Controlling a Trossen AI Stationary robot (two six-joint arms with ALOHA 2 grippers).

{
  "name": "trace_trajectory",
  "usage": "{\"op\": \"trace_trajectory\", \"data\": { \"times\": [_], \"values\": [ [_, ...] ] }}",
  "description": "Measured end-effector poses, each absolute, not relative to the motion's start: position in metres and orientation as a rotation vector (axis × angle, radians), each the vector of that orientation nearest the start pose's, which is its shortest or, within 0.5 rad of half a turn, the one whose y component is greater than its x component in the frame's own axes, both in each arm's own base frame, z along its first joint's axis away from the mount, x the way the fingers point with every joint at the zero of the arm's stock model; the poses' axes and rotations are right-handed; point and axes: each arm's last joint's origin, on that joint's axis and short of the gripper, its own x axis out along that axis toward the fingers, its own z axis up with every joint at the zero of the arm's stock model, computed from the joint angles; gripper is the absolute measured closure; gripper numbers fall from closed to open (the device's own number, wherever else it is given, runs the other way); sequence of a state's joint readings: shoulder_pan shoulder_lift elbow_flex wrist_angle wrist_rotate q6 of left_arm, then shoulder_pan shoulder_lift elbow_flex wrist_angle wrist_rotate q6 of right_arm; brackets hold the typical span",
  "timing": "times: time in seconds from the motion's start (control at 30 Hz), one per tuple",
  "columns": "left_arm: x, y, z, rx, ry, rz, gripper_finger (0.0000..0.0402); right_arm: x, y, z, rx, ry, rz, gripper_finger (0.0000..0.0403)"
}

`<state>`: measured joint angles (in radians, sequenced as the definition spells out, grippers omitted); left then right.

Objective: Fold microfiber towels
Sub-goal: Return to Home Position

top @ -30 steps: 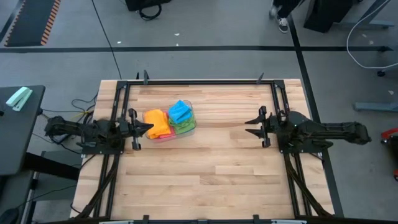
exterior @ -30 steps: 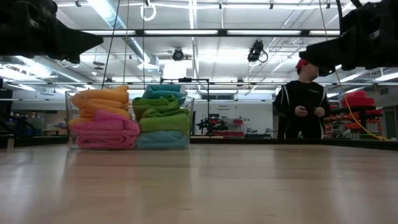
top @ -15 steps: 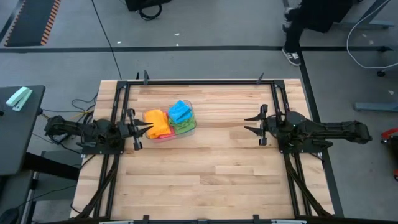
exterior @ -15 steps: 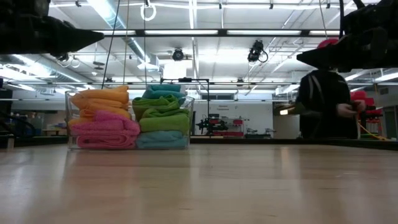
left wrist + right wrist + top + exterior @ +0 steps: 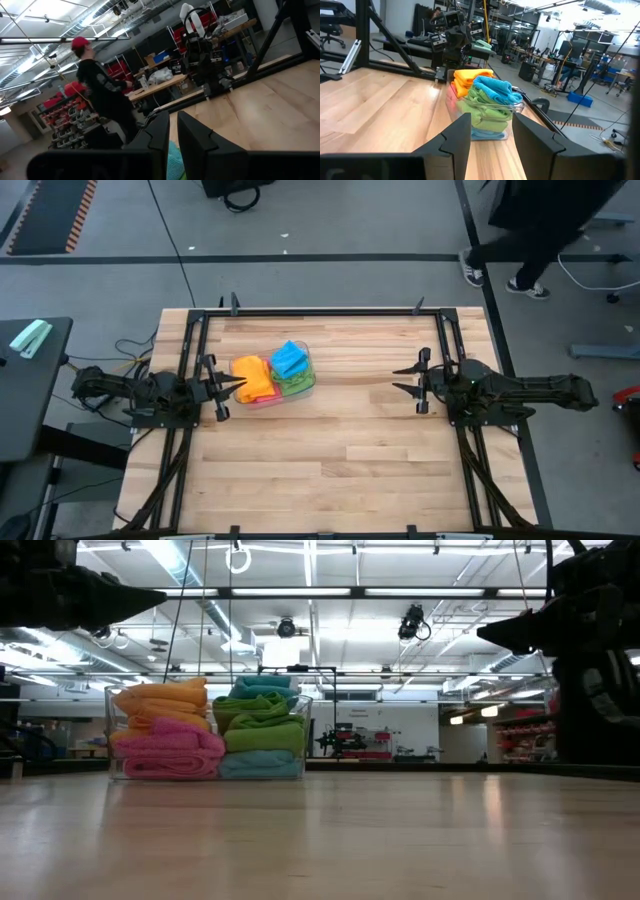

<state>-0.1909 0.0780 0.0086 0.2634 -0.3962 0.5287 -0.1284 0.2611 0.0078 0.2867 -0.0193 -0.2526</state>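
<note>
Microfiber towels sit folded in clear tub, job apparently done; left claw slightly open, right claw spread, both empty.

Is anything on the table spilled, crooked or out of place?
Nothing stands out. The folded towels sit stacked in the clear tub, heaped above its rim, none on the table. Left gripper and right gripper hover at the sides.

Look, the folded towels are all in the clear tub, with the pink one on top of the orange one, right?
No. The low view shows the pink towel under the orange towel. Everything else is right: they are all in the clear tub.
</note>
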Motion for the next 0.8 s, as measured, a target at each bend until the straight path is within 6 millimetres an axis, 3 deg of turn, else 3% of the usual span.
{"op": "trace_trajectory", "data": {
  "times": [0.8],
  "values": [
    [0.0984,-0.0076,0.1851,0.467,-0.128,0.248,0.0353,0.1129,-0.014,0.1717,-0.254,-0.019,-0.113,0.025]
  ]
}}
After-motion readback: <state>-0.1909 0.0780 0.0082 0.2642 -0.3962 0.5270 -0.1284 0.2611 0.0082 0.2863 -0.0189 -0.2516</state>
